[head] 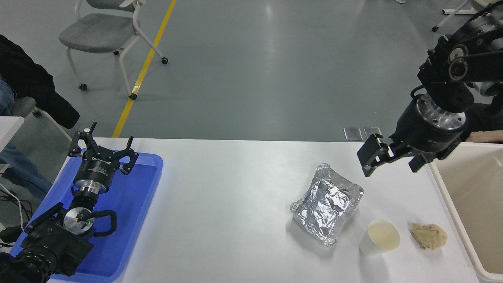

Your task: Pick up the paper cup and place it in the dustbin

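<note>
The paper cup (379,237) stands upright near the table's front right, white with a cream inside. The dustbin (452,204), a large beige bin, stands at the table's right edge. My right gripper (393,161) is open and empty. It hangs above the table's far right, next to the bin's far left corner, well beyond the cup and apart from it. My left gripper (103,147) is parked open over the blue tray at the lower left.
A crumpled foil packet (327,202) lies just left of and behind the cup. A tan paper wad (429,236) lies between cup and bin. The blue tray (133,204) is at the left. A person's hand (485,136) rests behind the bin.
</note>
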